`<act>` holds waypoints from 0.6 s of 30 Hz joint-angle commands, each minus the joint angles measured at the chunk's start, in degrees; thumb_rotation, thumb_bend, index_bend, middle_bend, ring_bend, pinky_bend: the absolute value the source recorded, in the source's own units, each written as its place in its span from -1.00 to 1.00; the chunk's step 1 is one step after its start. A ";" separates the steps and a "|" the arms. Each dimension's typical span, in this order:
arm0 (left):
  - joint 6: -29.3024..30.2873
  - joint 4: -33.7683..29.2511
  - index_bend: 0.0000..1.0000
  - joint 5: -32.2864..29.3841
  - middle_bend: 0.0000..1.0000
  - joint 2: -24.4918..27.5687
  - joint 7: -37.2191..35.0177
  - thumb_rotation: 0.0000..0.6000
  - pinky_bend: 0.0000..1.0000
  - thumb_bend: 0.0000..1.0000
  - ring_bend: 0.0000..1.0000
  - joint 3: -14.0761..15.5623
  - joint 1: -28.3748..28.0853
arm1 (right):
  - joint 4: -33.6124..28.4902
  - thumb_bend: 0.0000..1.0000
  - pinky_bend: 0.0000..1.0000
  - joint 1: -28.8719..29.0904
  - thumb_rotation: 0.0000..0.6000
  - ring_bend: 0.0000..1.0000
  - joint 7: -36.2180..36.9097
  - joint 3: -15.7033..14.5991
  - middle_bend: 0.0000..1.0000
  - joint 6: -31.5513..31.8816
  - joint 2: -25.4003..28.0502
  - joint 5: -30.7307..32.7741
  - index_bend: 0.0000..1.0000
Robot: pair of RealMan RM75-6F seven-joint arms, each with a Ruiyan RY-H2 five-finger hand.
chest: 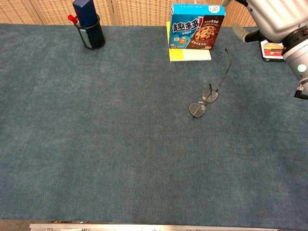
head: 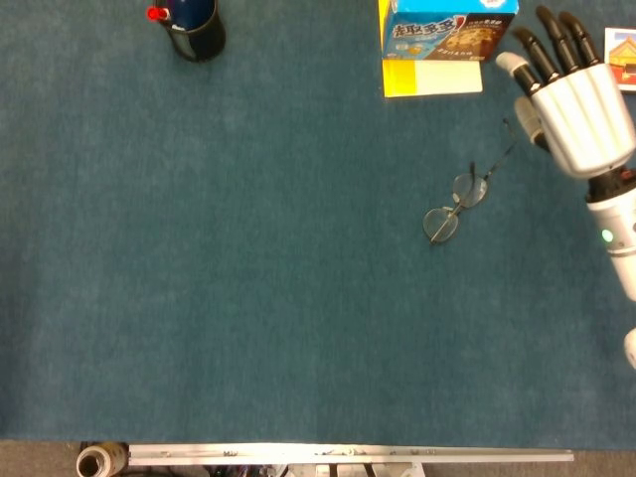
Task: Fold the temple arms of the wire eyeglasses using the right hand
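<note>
The wire eyeglasses (head: 455,206) (chest: 203,102) lie on the blue table cover, lenses flat. One temple arm (chest: 223,70) sticks out straight toward the far right; I cannot make out the other one. My right hand (head: 573,94) (chest: 276,17) hovers raised, to the right of the glasses and apart from them, with fingers extended and nothing in it. My left hand is not in either view.
A blue cookie box (head: 447,28) (chest: 197,26) stands on a yellow pad (head: 431,79) just behind the glasses. A black pen holder (head: 194,28) (chest: 89,28) sits at the far left. A small card box (head: 620,45) (chest: 275,48) lies at the far right edge.
</note>
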 commanded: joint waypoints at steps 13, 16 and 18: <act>-0.04 -0.07 -0.58 0.09 -0.62 0.10 -0.17 1.00 -0.03 -0.80 -0.54 0.05 -0.02 | 9.82 -0.34 -0.69 1.24 1.00 -0.84 5.42 -0.22 -0.50 -3.47 -4.06 3.47 -0.32; -0.04 -0.12 -0.58 0.19 -0.62 0.10 -0.09 1.00 -0.03 -0.80 -0.54 0.11 -0.02 | 11.07 -0.34 -0.69 1.57 1.00 -0.84 6.16 -0.57 -0.50 -3.80 -4.85 3.34 -0.32; 0.05 -0.17 -0.58 0.20 -0.62 0.12 -0.17 1.00 -0.03 -0.80 -0.54 0.10 0.02 | 11.74 -0.34 -0.69 1.74 1.00 -0.84 6.44 -0.70 -0.50 -3.91 -5.37 3.33 -0.32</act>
